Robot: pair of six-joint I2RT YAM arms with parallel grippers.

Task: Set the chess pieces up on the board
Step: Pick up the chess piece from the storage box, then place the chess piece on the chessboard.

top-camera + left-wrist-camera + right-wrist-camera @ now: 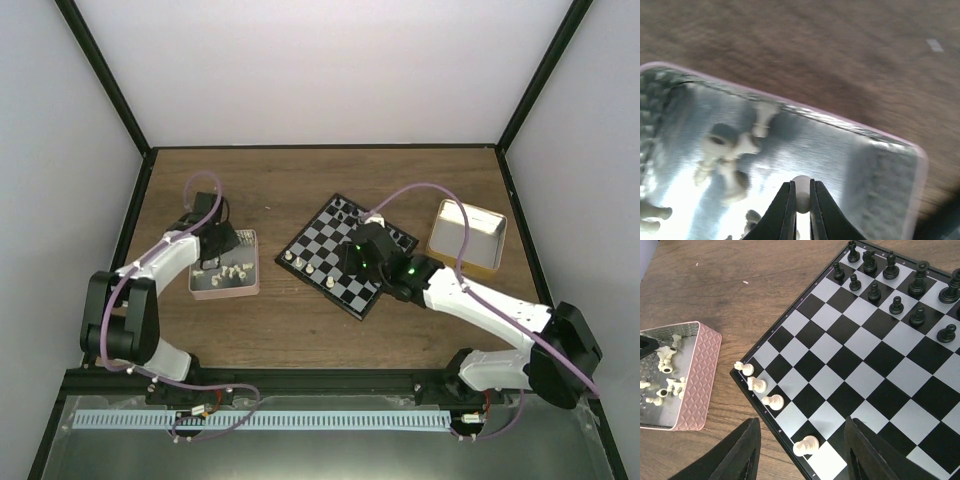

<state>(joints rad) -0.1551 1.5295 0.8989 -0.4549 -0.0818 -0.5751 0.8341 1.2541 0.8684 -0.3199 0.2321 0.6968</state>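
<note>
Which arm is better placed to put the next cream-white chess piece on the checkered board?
Left. The left gripper is shut on a cream-white chess piece in the pink metal-lined tray; the right gripper hangs open and empty over the black-and-white chessboard.

The brown wooden table (300, 180) carried three things, all lying flat on the wood. The board (325, 245) sat near the middle, turned cornerwise so that one corner pointed to twelve o'clock. A pink tray (225, 294) lay at nine o'clock from it, a small gap away. A tan box (462, 262) stood at three o'clock, just beside the board's right corner and seemingly not touching it, though that gap was hard to judge from overhead.
</note>
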